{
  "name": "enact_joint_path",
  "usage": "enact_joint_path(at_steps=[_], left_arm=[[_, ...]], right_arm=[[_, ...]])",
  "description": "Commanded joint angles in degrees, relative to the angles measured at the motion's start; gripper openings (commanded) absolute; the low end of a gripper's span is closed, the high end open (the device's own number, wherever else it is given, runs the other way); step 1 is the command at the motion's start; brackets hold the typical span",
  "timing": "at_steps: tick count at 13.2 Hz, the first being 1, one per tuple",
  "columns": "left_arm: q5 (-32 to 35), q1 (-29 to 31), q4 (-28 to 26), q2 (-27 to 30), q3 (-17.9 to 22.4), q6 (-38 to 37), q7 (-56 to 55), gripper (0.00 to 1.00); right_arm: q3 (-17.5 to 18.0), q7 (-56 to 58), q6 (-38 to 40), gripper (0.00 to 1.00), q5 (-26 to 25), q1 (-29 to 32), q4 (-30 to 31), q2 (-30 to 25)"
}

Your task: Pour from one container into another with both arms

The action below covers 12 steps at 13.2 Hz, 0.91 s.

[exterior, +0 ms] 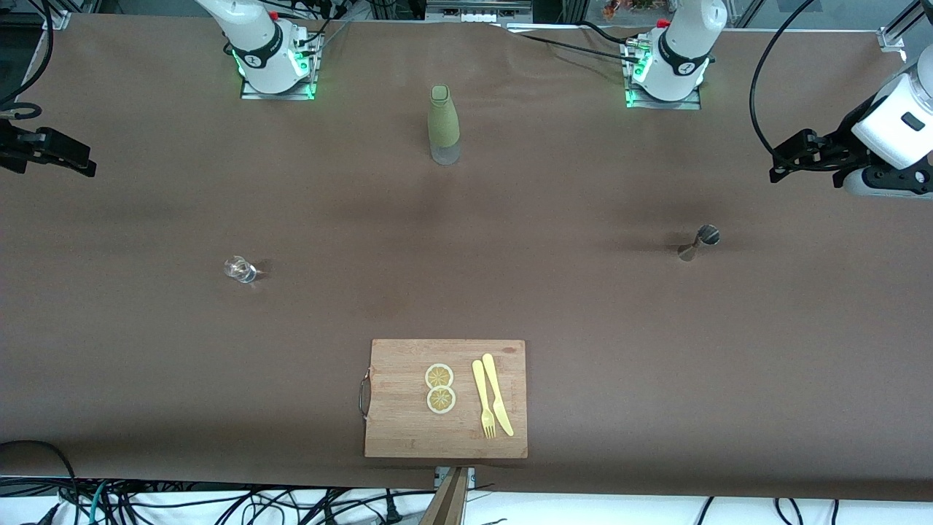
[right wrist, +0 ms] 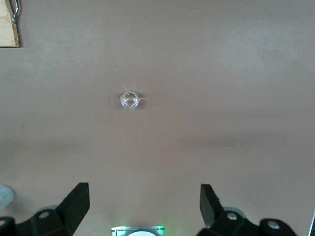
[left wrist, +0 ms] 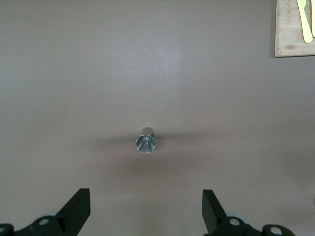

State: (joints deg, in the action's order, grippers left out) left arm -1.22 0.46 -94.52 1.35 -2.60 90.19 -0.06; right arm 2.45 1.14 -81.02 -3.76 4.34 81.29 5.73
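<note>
Front view: the left gripper (exterior: pixel 783 162) and right gripper (exterior: pixel 80 164) hang spread at the table's (exterior: pixel 146 219) two ends; a steel jigger (exterior: pixel 698 243) and a small glass (exterior: pixel 239 269) stand well apart.

Left wrist view: open fingers (left wrist: pixel 78 206) frame the jigger (left wrist: pixel 146 141). It looks narrow and could tip.

Right wrist view: spread fingers (right wrist: pixel 76 200), empty, face the glass (right wrist: pixel 129 100), which may slip.

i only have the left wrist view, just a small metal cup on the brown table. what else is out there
Observer: A green bottle stands upright midway between the two arm bases.
Operator: anything to pour into
Observer: A small clear glass stands toward the right arm's end of the table, apart from the metal cup.
Operator: where's the right gripper
Observer: The right gripper is open, high over its end of the table, looking down on that glass. The left gripper is open too.
</note>
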Motion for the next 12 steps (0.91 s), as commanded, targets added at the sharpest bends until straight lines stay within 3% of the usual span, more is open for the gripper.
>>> enact_joint_path(at_steps=[1, 8, 12], left_arm=[[1.13, 0.33, -0.92, 0.93, -0.48, 0.86, 0.06, 1.0], [1.13, 0.33, -0.92, 0.85, -0.48, 0.86, 0.06, 1.0], [1.22, 0.33, -0.92, 0.85, -0.48, 0.86, 0.06, 1.0]], right_arm=[[0.1, -0.26, -0.1, 1.0, 0.86, 0.06, -0.43, -0.36], [0.19, -0.62, -0.54, 1.0, 0.51, -0.12, 0.79, -0.02], [0.19, -0.62, -3.18, 1.0, 0.94, 0.41, 5.45, -0.01]])
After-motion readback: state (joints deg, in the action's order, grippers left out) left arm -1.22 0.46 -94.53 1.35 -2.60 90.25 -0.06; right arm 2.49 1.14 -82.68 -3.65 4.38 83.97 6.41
